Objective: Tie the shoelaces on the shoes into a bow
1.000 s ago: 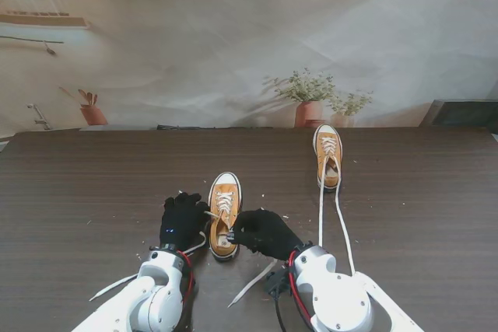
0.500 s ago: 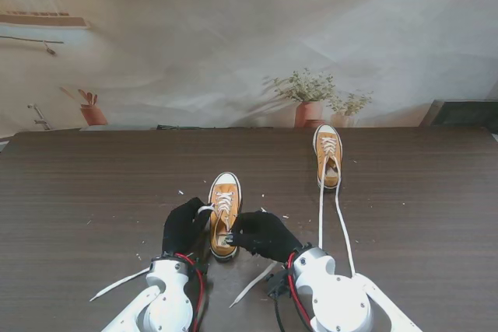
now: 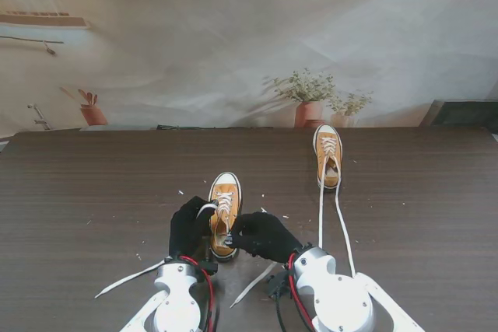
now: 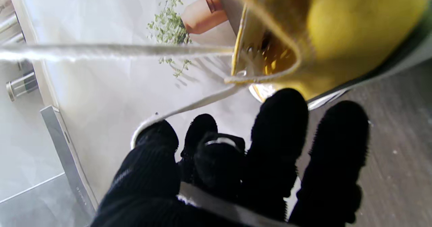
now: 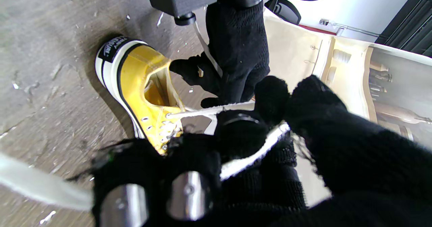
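The near yellow shoe [image 3: 224, 209] lies toe away from me between my two black-gloved hands. My left hand [image 3: 189, 227] presses against the shoe's left side, shut on the left lace [image 4: 189, 107], which hooks over a finger and runs taut to the eyelets. That lace's free end [image 3: 128, 277] trails on the table toward me. My right hand [image 3: 264, 235] sits at the shoe's right side, shut on the right lace [image 5: 253, 152]; its tail [image 3: 253, 284] lies beside the wrist. In the right wrist view the shoe [image 5: 141, 85] and left hand [image 5: 236, 45] show together.
A second yellow shoe [image 3: 328, 155] stands farther off on the right, its two long untied laces [image 3: 342, 227] stretching toward me past my right wrist. Small white scraps dot the dark wooden table [image 3: 93, 184]. Potted plants [image 3: 310, 97] are pictured on the backdrop beyond the table's far edge.
My left hand has slid right and closed in against the shoe, its wrist turning and the trailing lace end dragging with it. The right hand has barely moved.
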Robot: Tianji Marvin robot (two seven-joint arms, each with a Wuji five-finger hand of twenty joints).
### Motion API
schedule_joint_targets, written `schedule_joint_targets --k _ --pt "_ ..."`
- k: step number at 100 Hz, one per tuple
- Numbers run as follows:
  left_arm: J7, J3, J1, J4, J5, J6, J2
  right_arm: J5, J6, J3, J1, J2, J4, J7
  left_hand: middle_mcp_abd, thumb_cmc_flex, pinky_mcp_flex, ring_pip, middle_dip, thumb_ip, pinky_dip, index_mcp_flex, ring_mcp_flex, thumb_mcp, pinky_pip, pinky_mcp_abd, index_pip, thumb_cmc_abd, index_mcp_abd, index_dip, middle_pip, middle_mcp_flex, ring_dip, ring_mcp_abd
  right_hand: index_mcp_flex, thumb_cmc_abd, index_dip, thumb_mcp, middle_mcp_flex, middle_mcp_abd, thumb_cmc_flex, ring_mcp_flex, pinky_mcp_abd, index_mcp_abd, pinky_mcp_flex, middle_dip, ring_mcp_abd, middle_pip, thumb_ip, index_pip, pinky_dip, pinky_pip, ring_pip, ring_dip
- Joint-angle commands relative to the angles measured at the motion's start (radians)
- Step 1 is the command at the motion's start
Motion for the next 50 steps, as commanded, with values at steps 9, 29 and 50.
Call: schedule_joint_targets --k 9,29,50 --pt "0.011 -0.027 0.015 -0.027 -0.003 0.024 -0.001 -0.009 -0.012 0.007 -0.004 0.01 -0.008 0.025 -0.047 -0.021 0.233 0.285 0.047 -0.017 -0.021 0.041 0.089 0.023 0.451 0.031 -0.035 -0.026 -0.039 -0.04 0.033 0.073 0.075 -0.041 0.035 -0.015 -0.008 0.026 0.067 0.013 0.005 0.027 0.009 -0.039 0.039 0.008 -0.028 0.033 -0.002 -0.007 0.035 0.288 0.091 0.029" --pt "-0.034 -0.086 0.056 -0.093 0.054 0.144 0.029 -0.02 -0.001 0.031 0.0 0.004 0.014 0.006 -0.053 -0.017 0.298 0.458 0.073 -0.015 0.216 0.043 0.086 -0.004 0.859 -0.29 -0.077 -0.006 -0.072 -0.066 0.041 0.085 0.132 -0.001 0.023 -0.003 -0.01 0.019 0.08 -0.005 0.009 0.027 0.024 -0.026 0.041 0.03 -0.022 0.072 -0.002 -0.006 0.074 0.288 0.093 0.045" --pt "-0.175 -0.148 0.107 -0.169 0.095 0.167 0.075 -0.116 0.003 0.065 0.015 -0.001 0.037 -0.042 -0.051 0.07 0.308 0.502 0.088 0.004 0.307 0.02 0.087 0.016 0.862 -0.354 -0.272 -0.104 -0.144 -0.404 0.056 0.094 0.15 -0.042 -0.001 0.0 -0.051 0.015 0.114 -0.036 0.022 0.027 0.034 -0.027 0.045 0.053 -0.021 0.122 0.001 -0.033 0.128 0.288 0.099 0.068"
